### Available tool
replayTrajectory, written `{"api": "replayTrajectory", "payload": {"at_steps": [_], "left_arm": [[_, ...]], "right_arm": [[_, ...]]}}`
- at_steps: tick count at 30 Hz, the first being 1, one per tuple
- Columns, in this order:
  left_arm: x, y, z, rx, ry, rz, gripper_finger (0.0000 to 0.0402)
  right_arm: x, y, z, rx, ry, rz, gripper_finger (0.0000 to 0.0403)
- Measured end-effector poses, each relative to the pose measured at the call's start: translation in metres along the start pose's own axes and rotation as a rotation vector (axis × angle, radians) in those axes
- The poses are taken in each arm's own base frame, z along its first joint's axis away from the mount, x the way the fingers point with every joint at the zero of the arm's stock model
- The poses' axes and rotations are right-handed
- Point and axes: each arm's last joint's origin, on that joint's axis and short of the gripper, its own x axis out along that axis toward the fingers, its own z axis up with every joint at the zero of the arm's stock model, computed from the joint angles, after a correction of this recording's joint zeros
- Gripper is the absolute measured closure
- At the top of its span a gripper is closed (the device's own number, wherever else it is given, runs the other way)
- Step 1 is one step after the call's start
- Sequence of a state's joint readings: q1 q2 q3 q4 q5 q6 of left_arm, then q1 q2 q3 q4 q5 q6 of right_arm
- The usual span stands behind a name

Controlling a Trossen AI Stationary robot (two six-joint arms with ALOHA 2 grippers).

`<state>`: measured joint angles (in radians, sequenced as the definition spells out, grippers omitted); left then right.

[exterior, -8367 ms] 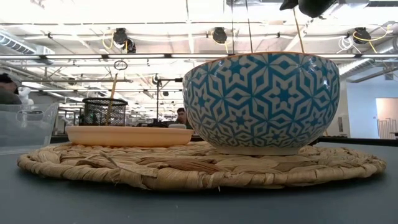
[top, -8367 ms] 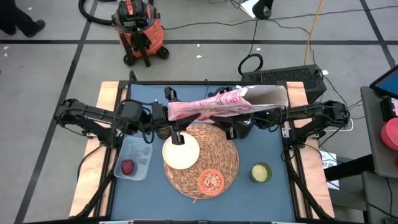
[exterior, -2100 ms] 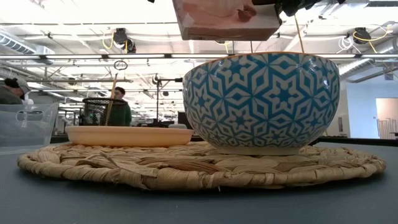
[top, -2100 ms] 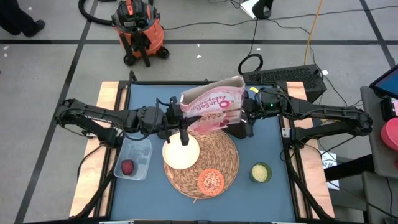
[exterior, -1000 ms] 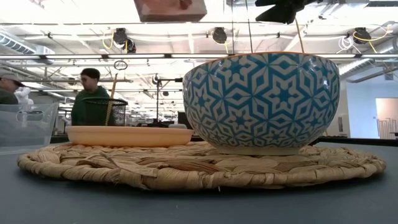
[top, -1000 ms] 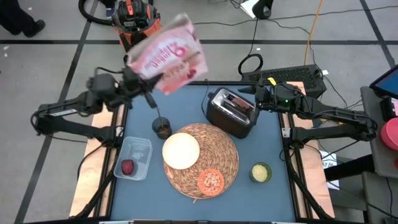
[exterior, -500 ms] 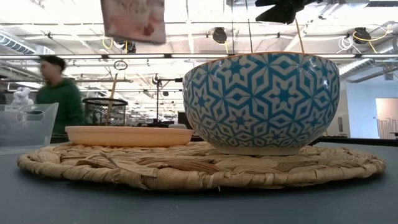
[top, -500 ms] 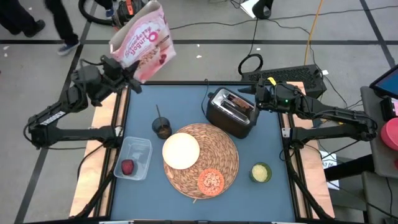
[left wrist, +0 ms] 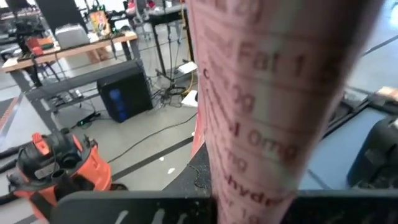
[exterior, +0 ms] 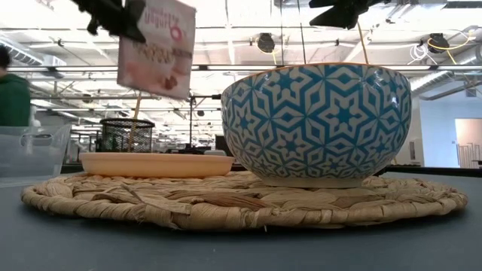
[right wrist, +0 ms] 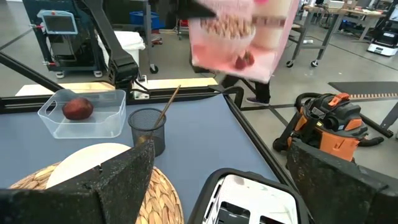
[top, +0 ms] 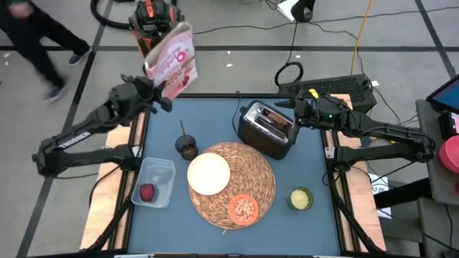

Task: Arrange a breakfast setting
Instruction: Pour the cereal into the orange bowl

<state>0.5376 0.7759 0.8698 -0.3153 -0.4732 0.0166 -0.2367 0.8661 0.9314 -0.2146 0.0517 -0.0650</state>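
Grey floor surrounds the blue table [top: 315, 222]; left gripper [top: 154, 92] clamps the cereal box [top: 171, 59], right gripper [top: 296, 112] spread apart.

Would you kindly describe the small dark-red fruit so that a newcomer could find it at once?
Start at the round woven straw placemat in the middle of the table. Just beyond its edge on the left arm's side sits a clear plastic tub. The small dark-red fruit lies alone inside it, the only red, round item there.

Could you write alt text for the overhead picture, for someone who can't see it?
The left claw holds a pink cereal box above the table's far left corner; a bowl and orange dish sit on a straw placemat.
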Motion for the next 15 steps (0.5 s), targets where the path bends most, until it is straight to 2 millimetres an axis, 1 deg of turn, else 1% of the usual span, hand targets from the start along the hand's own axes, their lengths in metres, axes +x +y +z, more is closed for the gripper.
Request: {"api": "replayTrajectory", "payload": {"at_steps": [6,11,15], "left_arm": [[0.014,-0.004,-0.054,-0.023,0.026,0.019,0.0398],[0.015,-0.005,-0.092,-0.067,0.04,0.023,0.0398],[0.015,-0.006,-0.117,-0.107,0.047,0.016,0.0398]], "right_arm": [[0.0,0.0,0.0,0.0,0.0,0.0,0.0048],[0.0,0.0,0.0,0.0,0.0,0.0,0.0048],[0.0,0.0,0.0,0.0,0.0,0.0,0.0048]]}}
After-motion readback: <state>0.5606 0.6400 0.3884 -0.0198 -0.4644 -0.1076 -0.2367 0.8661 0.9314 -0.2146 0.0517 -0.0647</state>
